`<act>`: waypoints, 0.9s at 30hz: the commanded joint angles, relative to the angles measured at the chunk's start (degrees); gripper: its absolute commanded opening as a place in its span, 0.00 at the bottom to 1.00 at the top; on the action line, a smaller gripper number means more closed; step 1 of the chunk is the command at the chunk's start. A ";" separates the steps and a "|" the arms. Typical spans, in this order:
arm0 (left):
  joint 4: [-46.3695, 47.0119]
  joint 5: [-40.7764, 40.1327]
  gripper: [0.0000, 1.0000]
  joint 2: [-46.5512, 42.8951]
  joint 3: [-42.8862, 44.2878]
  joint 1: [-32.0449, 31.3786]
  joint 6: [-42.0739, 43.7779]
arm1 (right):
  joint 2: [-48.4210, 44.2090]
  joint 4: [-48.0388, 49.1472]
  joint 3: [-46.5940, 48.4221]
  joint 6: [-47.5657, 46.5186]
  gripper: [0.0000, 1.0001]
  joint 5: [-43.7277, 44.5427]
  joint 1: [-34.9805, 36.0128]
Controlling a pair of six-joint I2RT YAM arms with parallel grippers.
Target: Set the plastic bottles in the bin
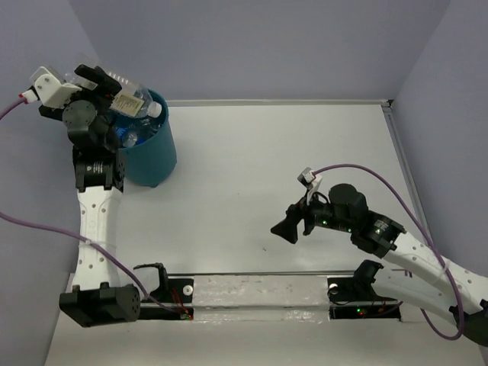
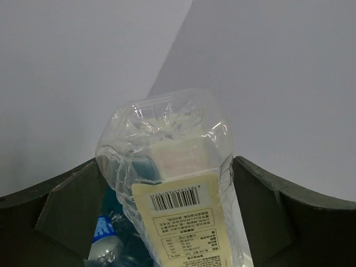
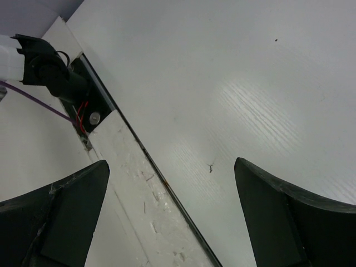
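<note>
My left gripper (image 1: pixel 103 82) is raised over the rim of the teal bin (image 1: pixel 156 156) at the far left. Its fingers are spread wide, and a clear crumpled plastic bottle (image 1: pixel 131 101) with a cream label lies between them, tilted, white cap toward the bin. In the left wrist view this bottle (image 2: pixel 172 167) fills the gap between the fingers of the left gripper (image 2: pixel 164 161). Another bottle with a blue label (image 2: pixel 104 236) shows below it. More bottles (image 1: pixel 133 137) lie inside the bin. My right gripper (image 1: pixel 288 227) is open and empty above the bare table, also in the right wrist view (image 3: pixel 171 167).
A grey wall corner stands close behind the bin. A metal base rail (image 1: pixel 259 293) runs along the near edge between the arm bases and shows in the right wrist view (image 3: pixel 139 183). Purple cables trail from both arms.
</note>
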 commanded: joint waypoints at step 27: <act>8.01 -3.39 0.99 9.65 6.39 0.63 2.31 | -1.60 2.95 -0.24 0.82 1.00 -2.36 0.53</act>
